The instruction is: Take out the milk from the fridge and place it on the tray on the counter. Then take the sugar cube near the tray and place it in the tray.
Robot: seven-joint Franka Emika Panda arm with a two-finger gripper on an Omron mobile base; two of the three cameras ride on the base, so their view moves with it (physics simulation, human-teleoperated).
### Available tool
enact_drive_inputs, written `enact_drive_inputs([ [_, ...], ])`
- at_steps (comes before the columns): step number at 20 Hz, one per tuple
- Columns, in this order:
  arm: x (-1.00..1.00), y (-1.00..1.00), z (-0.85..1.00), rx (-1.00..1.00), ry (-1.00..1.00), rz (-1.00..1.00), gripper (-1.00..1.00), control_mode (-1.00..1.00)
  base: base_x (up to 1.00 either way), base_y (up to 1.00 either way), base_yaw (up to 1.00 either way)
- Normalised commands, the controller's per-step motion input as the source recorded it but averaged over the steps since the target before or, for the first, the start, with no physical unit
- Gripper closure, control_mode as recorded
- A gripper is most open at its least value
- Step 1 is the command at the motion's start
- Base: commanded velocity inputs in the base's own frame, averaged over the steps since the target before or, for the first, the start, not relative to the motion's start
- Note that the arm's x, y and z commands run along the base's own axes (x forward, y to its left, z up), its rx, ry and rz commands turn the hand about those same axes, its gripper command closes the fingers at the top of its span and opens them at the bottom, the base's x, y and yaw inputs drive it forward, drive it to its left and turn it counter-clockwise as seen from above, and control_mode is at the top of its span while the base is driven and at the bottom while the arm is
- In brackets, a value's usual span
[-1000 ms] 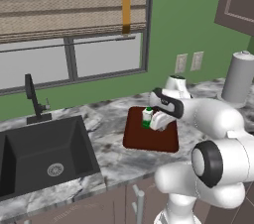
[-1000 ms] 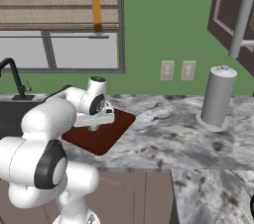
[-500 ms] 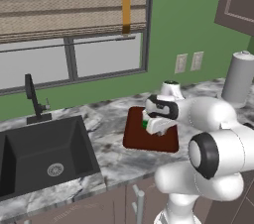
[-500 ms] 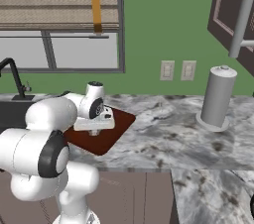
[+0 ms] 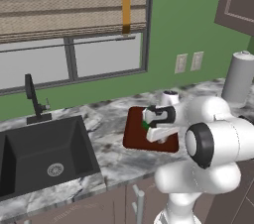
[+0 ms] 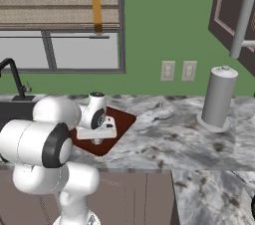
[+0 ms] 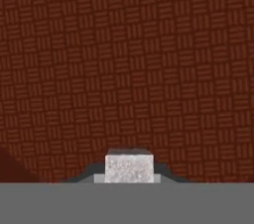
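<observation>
The hand (image 7: 129,171) pinched the sugar cube (image 7: 129,167) low over the tray's (image 7: 124,69) woven reddish-brown floor. The tray (image 5: 134,131) lay on the marbled counter (image 5: 111,156), right of the black sink (image 5: 39,156); the milk's (image 5: 145,125) green band peeked beside the hand.

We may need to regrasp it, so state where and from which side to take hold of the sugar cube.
Pinch the sugar cube across two opposite flat side faces, coming straight down from above. Those faces are flat and parallel, so the pads should seat squarely, and it looks too small for any other hold. The gripper holds it that way now, over the tray.
</observation>
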Motion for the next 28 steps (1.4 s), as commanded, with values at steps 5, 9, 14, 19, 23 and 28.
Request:
enact_drive_inputs([
  [5,0.00,0.00,-0.34,0.00,0.00,-0.02,-1.00,-1.00,0.00,0.00,0.00],
  [9,-0.02,0.00,0.00,0.00,-0.01,0.00,-1.00,-1.00,0.00,0.00,0.00],
  [14,-0.22,0.00,0.49,0.00,-0.07,-0.02,-1.00,-1.00,0.00,0.00,0.00],
  [19,-0.24,0.04,0.72,0.00,-0.03,-0.04,-1.00,-1.00,0.00,0.00,0.00],
  [23,-0.46,0.00,0.91,0.00,-0.10,-0.02,-1.00,-1.00,0.00,0.00,0.00],
  [28,-0.49,0.00,0.96,0.00,-0.17,-0.02,-1.00,-1.00,0.00,0.00,0.00],
])
